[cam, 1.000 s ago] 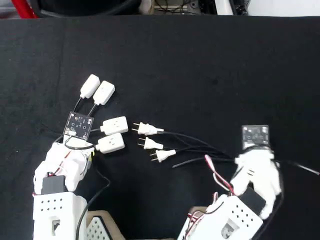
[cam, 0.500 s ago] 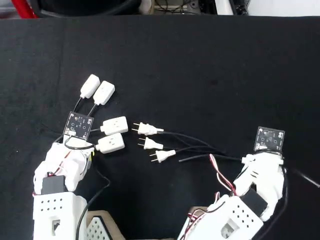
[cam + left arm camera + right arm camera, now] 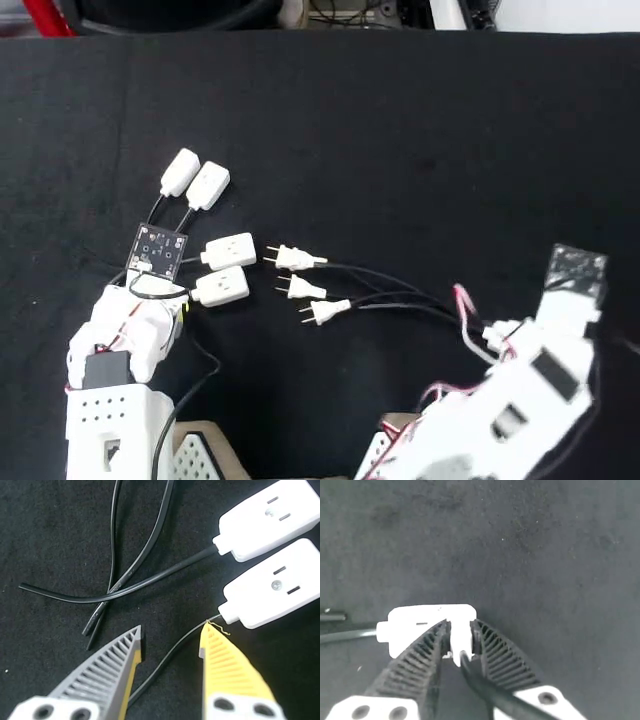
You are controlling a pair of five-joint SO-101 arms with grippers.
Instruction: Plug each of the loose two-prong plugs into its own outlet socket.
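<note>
Four white sockets lie left of centre: two far ones (image 3: 180, 172) (image 3: 208, 186) and two nearer ones (image 3: 228, 250) (image 3: 222, 288). Three white two-prong plugs (image 3: 290, 258) (image 3: 300, 289) (image 3: 325, 311) lie in a row just right of them, prongs toward the sockets, black cables trailing right. My left gripper (image 3: 172, 632) is open beside the two nearer sockets (image 3: 270, 515) (image 3: 275, 590), with a thin black cable between its fingers. My right gripper (image 3: 457, 640) is shut on a white plug (image 3: 420, 622) with a black cable, low over the cloth at the table's right.
Loose black cable ends (image 3: 92, 625) lie beside the left gripper. The left arm (image 3: 130, 330) stands at the front left, the right arm (image 3: 540, 380) at the front right. A black cloth (image 3: 400, 130) covers the table, and a tan base plate (image 3: 200, 450) sits at the front edge.
The right arm has swung to the right and slightly farther away, its wrist board moving toward the table's right edge. The left arm, sockets and three plugs have not moved.
</note>
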